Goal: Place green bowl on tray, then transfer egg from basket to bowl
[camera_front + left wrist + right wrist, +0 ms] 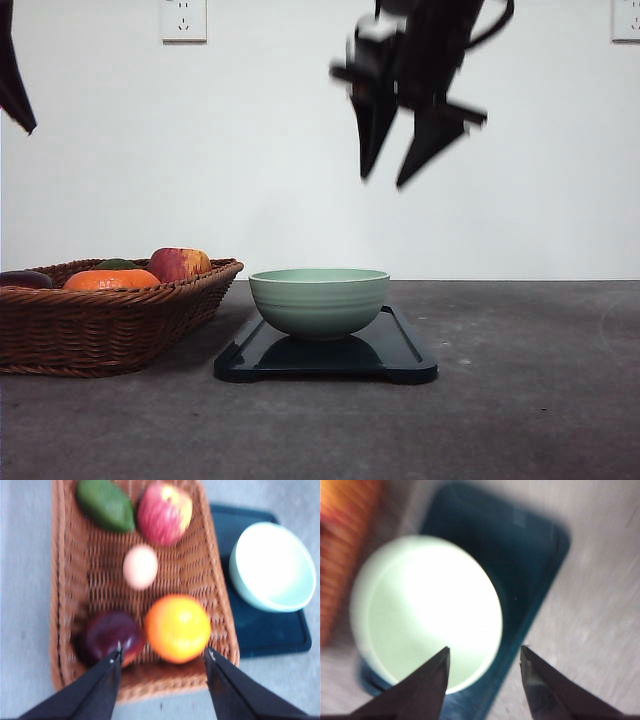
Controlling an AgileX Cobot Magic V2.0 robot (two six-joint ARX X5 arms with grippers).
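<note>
Your green bowl (319,300) already sits on the tray (405,358). The egg (140,567) waits in the basket (70,580), at 12 o'clock from your left tool (163,655); both tools gape empty.

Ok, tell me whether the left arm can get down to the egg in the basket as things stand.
Probably yes. The left end effector is open above the basket, and the egg lies bare on the weave, apart from the surrounding fruit.

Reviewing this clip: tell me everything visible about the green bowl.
The green bowl is a pale sage-green, round, ceramic-looking bowl with faint horizontal ridges outside and a lighter rim. It stands upright and looks empty, resting on the dark tray, about midway between the tray's left and right sides. Nothing else touches it; the right end effector hangs open above.
</note>
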